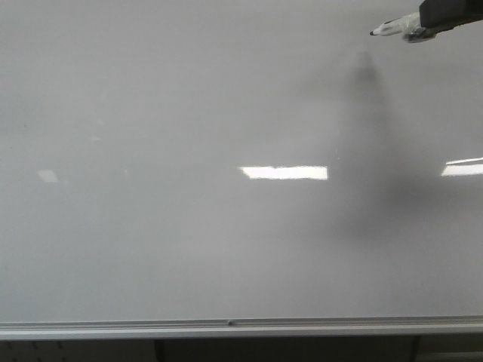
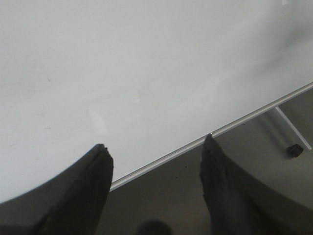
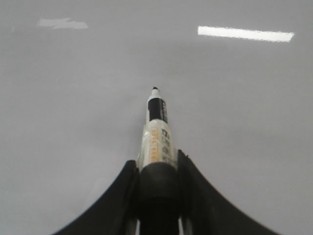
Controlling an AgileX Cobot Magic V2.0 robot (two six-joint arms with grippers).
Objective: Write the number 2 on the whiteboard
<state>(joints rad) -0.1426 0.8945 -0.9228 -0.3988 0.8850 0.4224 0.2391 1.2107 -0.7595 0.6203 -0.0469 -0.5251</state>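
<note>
The whiteboard [image 1: 189, 249] fills the front view, glossy white-grey, with a silver bottom rail [image 1: 226, 326]. No number 2 shows on it in any view. My right gripper [image 1: 432, 21] is at the board's top right, shut on a marker [image 1: 396, 29] with a white labelled barrel and a black tip [image 1: 372, 33] pointing left. The tip stands apart from its shadow [image 1: 366, 72]. In the right wrist view the gripper [image 3: 155, 157] clamps the marker [image 3: 157, 132] over bare board [image 3: 73, 98]. My left gripper [image 2: 155, 143] is open and empty near the rail [image 2: 244, 119]; it is out of the front view.
Bright rectangular light reflections lie on the board at mid height [image 1: 284, 173] and at the right edge [image 1: 462, 167]. A dark surface [image 2: 171, 196] lies below the rail, with a small black object [image 2: 294, 151] on it.
</note>
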